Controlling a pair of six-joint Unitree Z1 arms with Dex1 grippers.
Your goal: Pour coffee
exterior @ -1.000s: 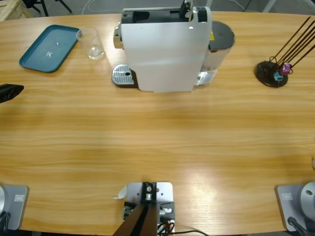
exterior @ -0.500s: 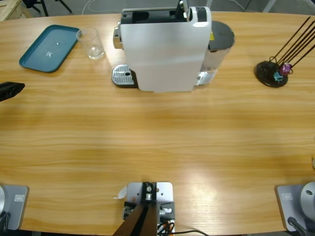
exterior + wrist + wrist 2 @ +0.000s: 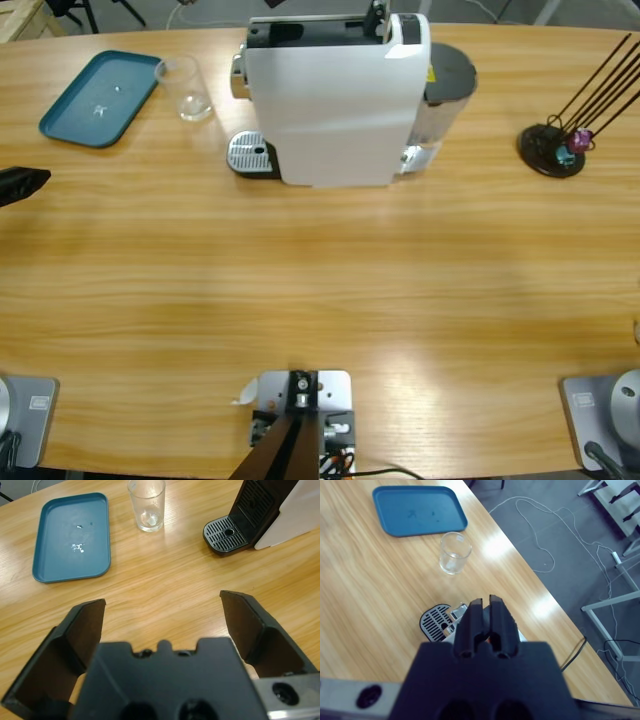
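A white coffee machine (image 3: pixel 335 100) stands at the table's far middle, its metal drip tray (image 3: pixel 250 155) on its left. A clear tumbler (image 3: pixel 187 88) stands left of it, beside a teal tray (image 3: pixel 100 97). No amber coffee shows in the tumbler (image 3: pixel 146 504). My left gripper (image 3: pixel 162 605) is open and holds nothing, well above the table, well short of the tumbler and drip tray (image 3: pixel 226 532); it enters at the left edge (image 3: pixel 22 184). My right gripper (image 3: pixel 485 600) is shut, above the machine's top (image 3: pixel 377 17), with the drip tray (image 3: pixel 437 622) and tumbler (image 3: pixel 454 553) beyond.
The machine's grey water tank (image 3: pixel 445 85) sits on its right side. A black round stand with thin dark rods (image 3: pixel 552 148) is at the far right. Bare wood (image 3: pixel 320 290) stretches across the table's near half. Cables lie on the floor (image 3: pixel 545 555) past the far edge.
The right gripper has moved to the far edge of the high view. The left gripper, tumbler and tray have not moved.
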